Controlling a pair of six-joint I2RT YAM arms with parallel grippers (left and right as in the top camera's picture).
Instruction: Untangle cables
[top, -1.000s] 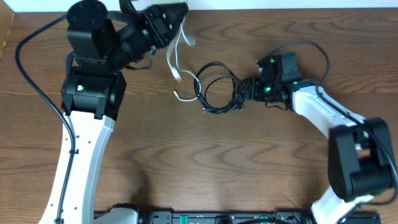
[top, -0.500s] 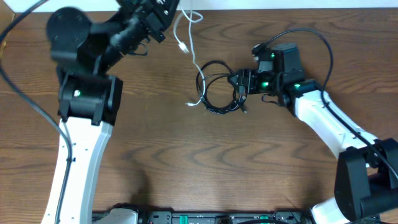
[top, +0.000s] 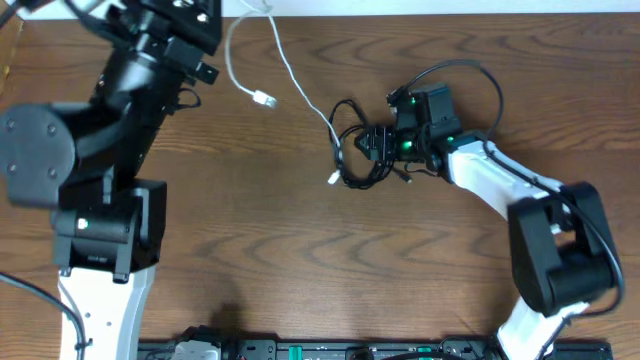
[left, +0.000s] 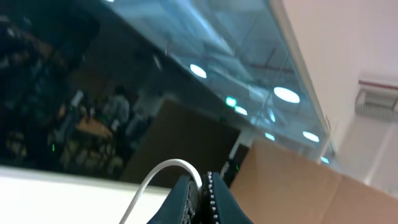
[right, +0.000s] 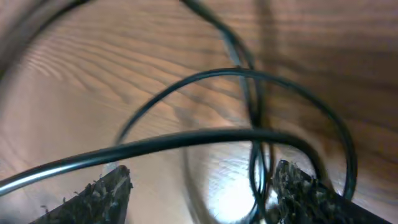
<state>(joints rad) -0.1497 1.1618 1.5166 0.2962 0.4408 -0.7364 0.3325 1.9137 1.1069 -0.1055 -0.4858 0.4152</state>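
Observation:
The white cable (top: 300, 88) runs from the table's top edge down to the black cable (top: 352, 158), a small coil at mid-table. One white plug (top: 265, 100) hangs free and another white end (top: 333, 178) lies at the coil's left side. My left gripper (left: 204, 186) is shut on the white cable (left: 163, 171) and points up and away from the table. In the overhead view the left arm (top: 160, 45) reaches to the top edge. My right gripper (top: 377, 146) sits at the coil's right side. It is open, and black strands (right: 205, 140) cross between its fingers (right: 102, 196).
Bare wooden table surrounds the coil. The right arm's own thick black wire (top: 470, 75) arches above its wrist. The left arm's base (top: 100, 235) stands at the left, and a black rail (top: 320, 350) runs along the front edge.
My left arm has swung up and to the left, drawing the white cable into a long line. My right gripper has shifted slightly left.

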